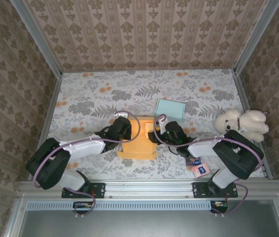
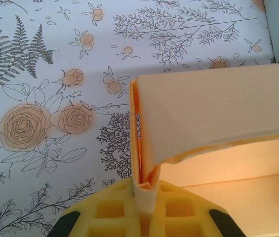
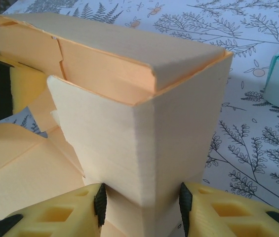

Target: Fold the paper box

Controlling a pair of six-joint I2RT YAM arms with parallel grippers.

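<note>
1. Paper box (image 1: 138, 143) — orange-cream card, half erected — sits on the counter (image 1: 90, 98) near the front edge, between my two arms. A pale teal box (image 1: 171, 108) lies just behind it and a plush toy (image 1: 241, 124) sits well off to the right.
2. Left jaws are pinched right down on a thin doubled edge of the box's wall at its left end. From the left wrist, the card rises straight up out of the closed yellow fingers (image 2: 109, 215).
3. Right jaws stand partway open and straddle the box's right end. From the right wrist, the dark pads (image 3: 99, 200) sit one on each face and look to be touching. Whether they are truly squeezing I cannot tell.
4. I judge the box light and easily shoved. One arm pushing alone would likely slide it across the printed counter cover, so the other arm has to anchor it.
5. The panels look fairly stiff, but the creases are floppy and some flap edges are already ragged. A hard pinch in the middle of a panel would probably dent it.
6. Best holds, as I read it, are the doubled edges and the corners close to a crease — low on the wall, where the card is supported. Flaps should be pressed along the fold line, not at the free tip.
</note>
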